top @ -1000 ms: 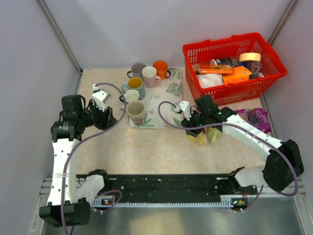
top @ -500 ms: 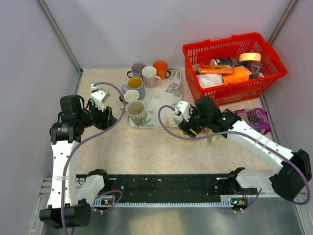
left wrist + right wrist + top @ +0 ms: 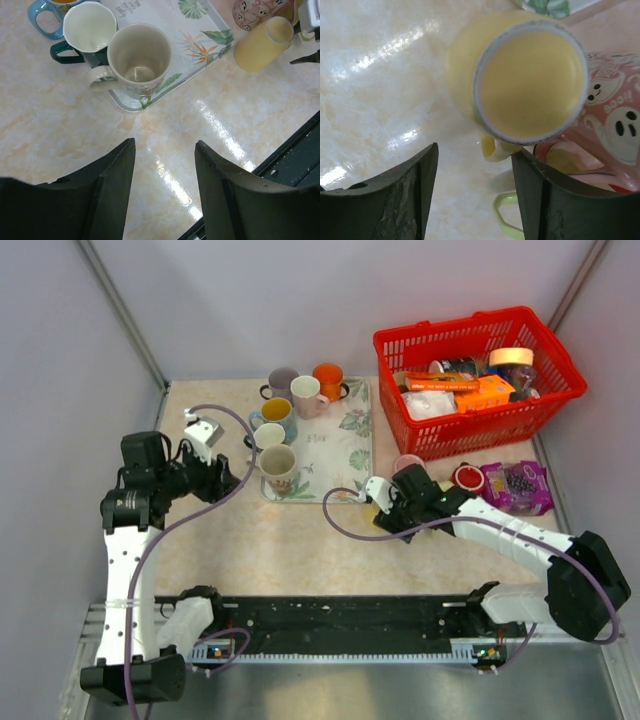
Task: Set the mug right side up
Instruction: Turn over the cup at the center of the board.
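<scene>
Right tool [image 3: 475, 154] spread, empty, over the inverted yellow mug [image 3: 530, 85] — a pink mug [image 3: 607, 125] sits just beside, so a finger could knock it. Left tool [image 3: 165, 147] spread, idle.

My two arms are built alike: long white shells on the left arm [image 3: 125, 560] and the right arm [image 3: 510, 535], broken up by chunky black joints [image 3: 580, 580]. A thin purple cable [image 3: 326, 512] trails from each wrist and runs back along the arm. My left gripper [image 3: 165, 145] has two broad, matt black fingers [image 3: 112, 190] with flat inner faces and rounded tips. My right gripper [image 3: 475, 152] has the same black fingers, scuffed grey along their edges. Both arms are bolted to a black rail [image 3: 340, 625] with a toothed near edge
</scene>
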